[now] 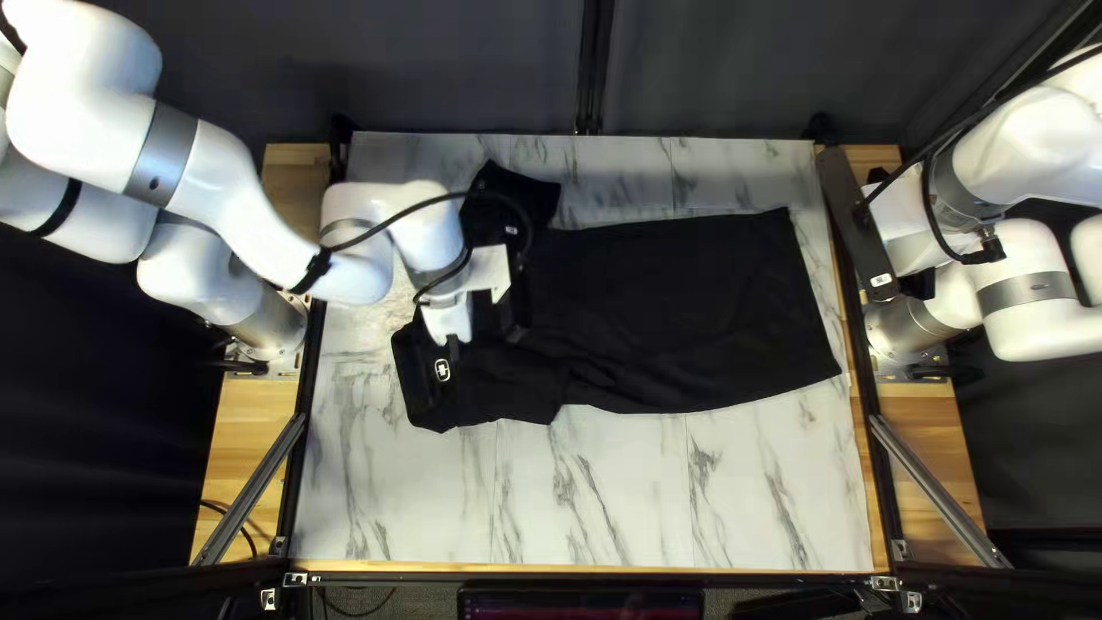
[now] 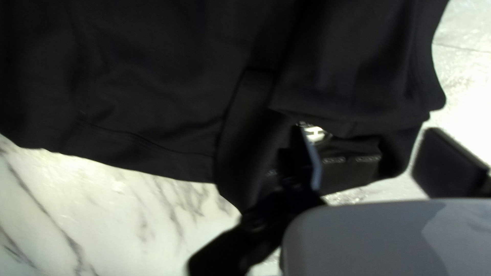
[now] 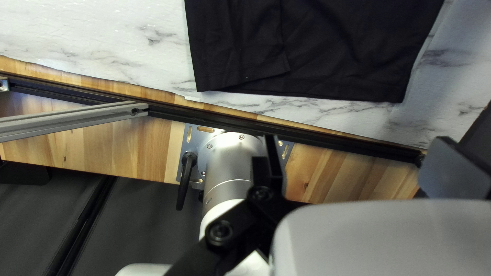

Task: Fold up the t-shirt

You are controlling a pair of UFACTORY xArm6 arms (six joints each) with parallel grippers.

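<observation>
The black t-shirt [image 1: 689,310] lies across the table, its hem toward the right arm and a flap sticking out toward the far edge. Its collar end has a white label [image 1: 442,370]. Over that end hangs my left gripper [image 1: 483,338]. In the left wrist view the left gripper [image 2: 379,162] is open above the t-shirt [image 2: 153,92], the label [image 2: 316,134] beside one finger. My right gripper [image 1: 915,255] is beyond the table's right edge. The right wrist view shows the right gripper [image 3: 360,166] open, holding nothing, with the t-shirt's hem [image 3: 307,89] ahead.
The marble-patterned table [image 1: 574,494] has a dark frame rail [image 1: 867,379] along its right side. A dark bar [image 1: 852,218] stands beside the right arm. Below the right gripper are wooden boards [image 3: 332,179] and a silver arm base [image 3: 230,163].
</observation>
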